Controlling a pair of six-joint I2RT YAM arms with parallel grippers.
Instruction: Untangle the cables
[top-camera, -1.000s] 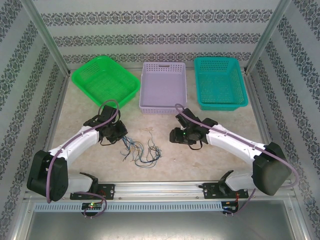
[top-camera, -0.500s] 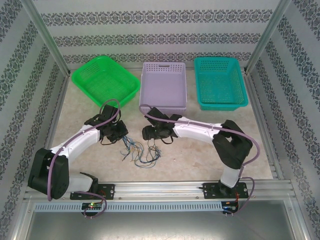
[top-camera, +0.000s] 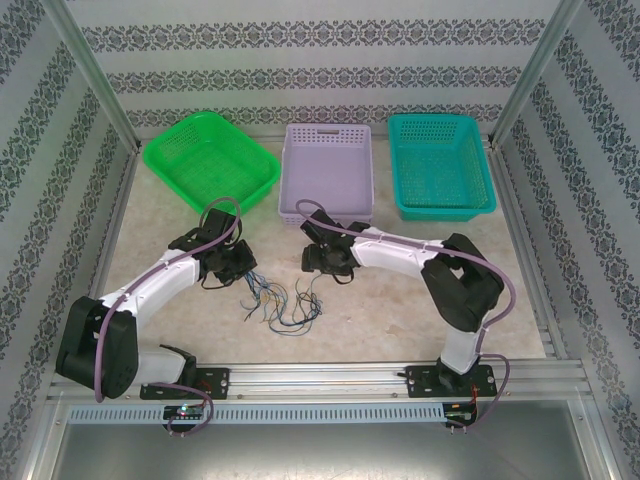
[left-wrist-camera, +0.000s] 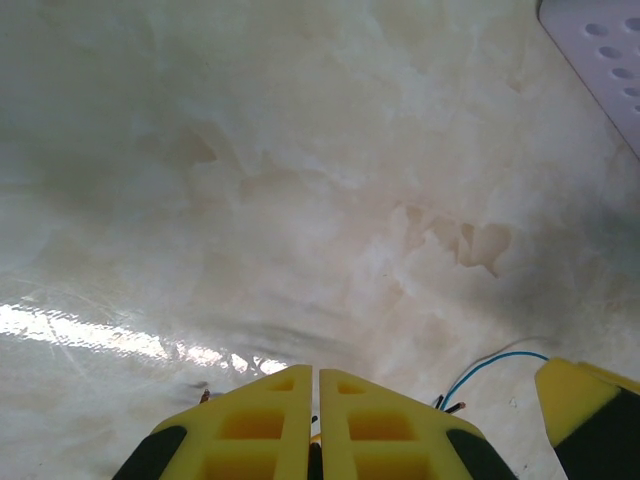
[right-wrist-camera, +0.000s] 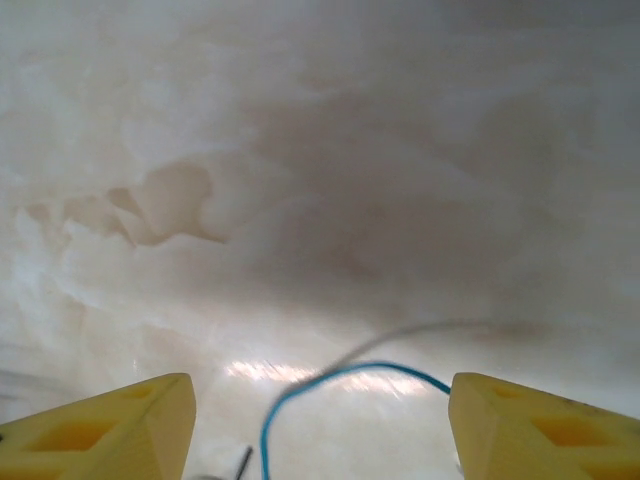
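The cables (top-camera: 282, 300) lie as a loose tangle of thin dark, blue and tan wires on the pale table, between the two arms. My left gripper (top-camera: 241, 270) sits at the tangle's left end. In the left wrist view its yellow fingers (left-wrist-camera: 270, 410) are pressed together (left-wrist-camera: 316, 374) with a thin wire end pinched between them. My right gripper (top-camera: 318, 270) hovers over the tangle's upper right part. It stands open (right-wrist-camera: 320, 405), with a blue wire (right-wrist-camera: 340, 374) curving across the gap between its fingers. That blue wire (left-wrist-camera: 497, 361) also shows beside the left fingers.
Three baskets line the back of the table: green (top-camera: 210, 158), lavender (top-camera: 327, 172) and teal (top-camera: 438, 165). A corner of the lavender basket (left-wrist-camera: 600, 50) shows in the left wrist view. One yellow finger of the right gripper (left-wrist-camera: 585, 405) is close beside the left one.
The right arm has swung left from the table's middle right to the tangle, then shifted slightly right over it. The left arm and the cables have stayed put.
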